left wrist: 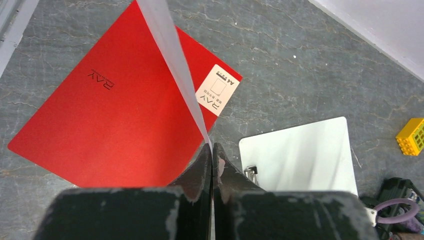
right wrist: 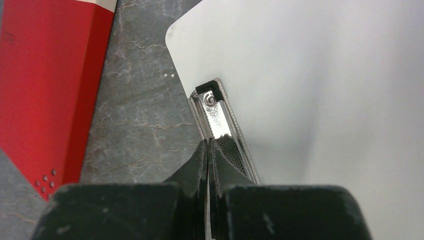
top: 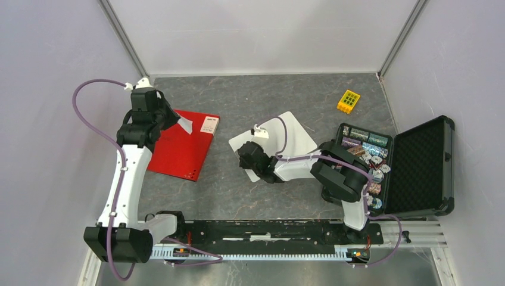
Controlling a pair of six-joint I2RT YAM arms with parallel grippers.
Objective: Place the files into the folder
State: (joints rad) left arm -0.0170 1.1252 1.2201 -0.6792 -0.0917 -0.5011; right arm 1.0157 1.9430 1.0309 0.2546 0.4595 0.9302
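Folder [left wrist: 115, 125]: closed, red cover up, flat on desk [top: 286, 95]. White label [left wrist: 218, 90] at its far right corner.

Files [left wrist: 175, 60]: off the desk, held above the folder, not inside it. Seen edge-on from the left wrist as a thin white strip running from the fingertips up across the folder, passing just left of the label. From above, only a small white piece shows over the folder's far edge, next to the label. One sheet or two: cannot tell. Print not visible.

Left jaws: fingertips [left wrist: 202, 162] pressed together on the files' lower edge, no gap showing. Positioned over the folder's right side.

Right jaws: fingertips [right wrist: 200, 160] closed to a hairline slit, nothing seen between them. Positioned right of the folder, at the metal clip [right wrist: 217, 117] of the clipboard [right wrist: 325, 90]. Touching the clip or just above it: cannot tell.

Clipboard: blank white, flat on desk, right of the folder, with a strip of bare desk between.

Yellow block [top: 348, 101]: well right of the folder, beyond the clipboard.

Black case [top: 420, 167]: open, far right of the folder, lid foam-lined, tray full of small items.
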